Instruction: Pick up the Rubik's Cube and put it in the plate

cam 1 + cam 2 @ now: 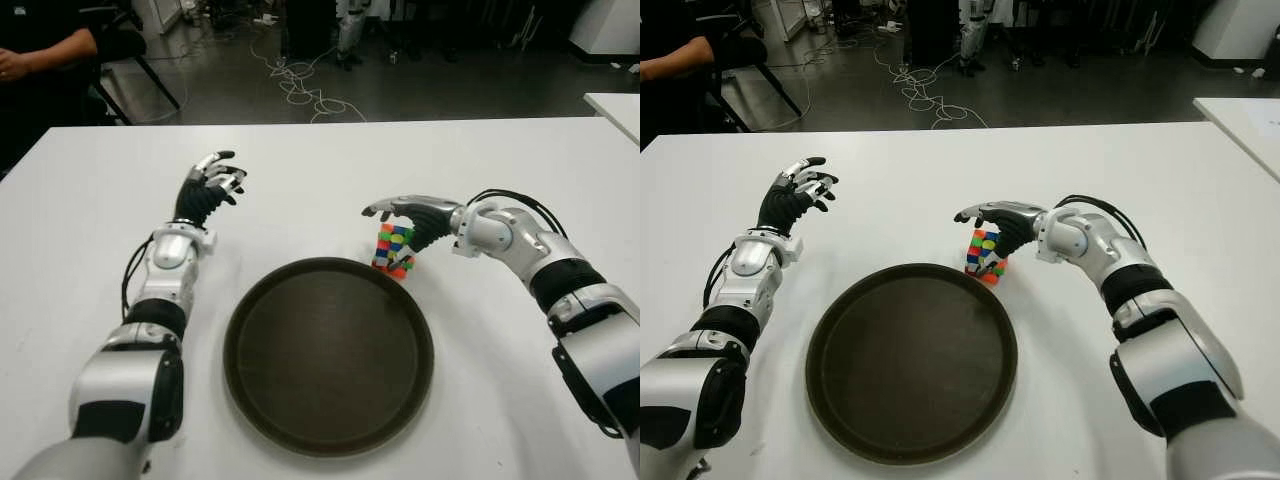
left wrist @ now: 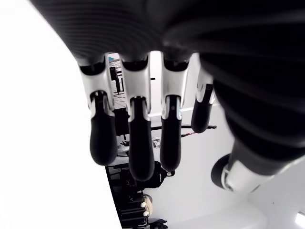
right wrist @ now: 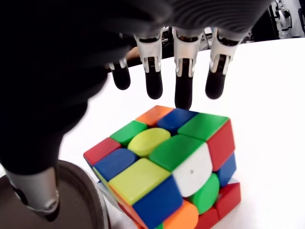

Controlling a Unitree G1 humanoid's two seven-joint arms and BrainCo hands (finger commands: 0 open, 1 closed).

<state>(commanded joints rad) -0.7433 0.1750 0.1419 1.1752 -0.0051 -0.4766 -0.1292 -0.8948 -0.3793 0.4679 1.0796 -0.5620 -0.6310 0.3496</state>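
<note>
The Rubik's Cube [image 1: 394, 250] stands tilted on the white table, right at the far right rim of the round dark plate [image 1: 330, 360]. My right hand [image 1: 400, 218] hovers over the cube, its fingers [image 3: 183, 81] stretched out above the top face and its thumb down by the plate's side. In the right wrist view the cube [image 3: 167, 167] fills the picture and no finger closes on it. My left hand [image 1: 212, 185] is held up to the left of the plate with relaxed fingers [image 2: 138, 143] and nothing in it.
The white table [image 1: 480, 400] extends bare around the plate. A seated person's arm [image 1: 40, 50] shows beyond the far left corner. Cables [image 1: 300, 85] lie on the floor behind. Another white table's corner [image 1: 615, 105] shows at the far right.
</note>
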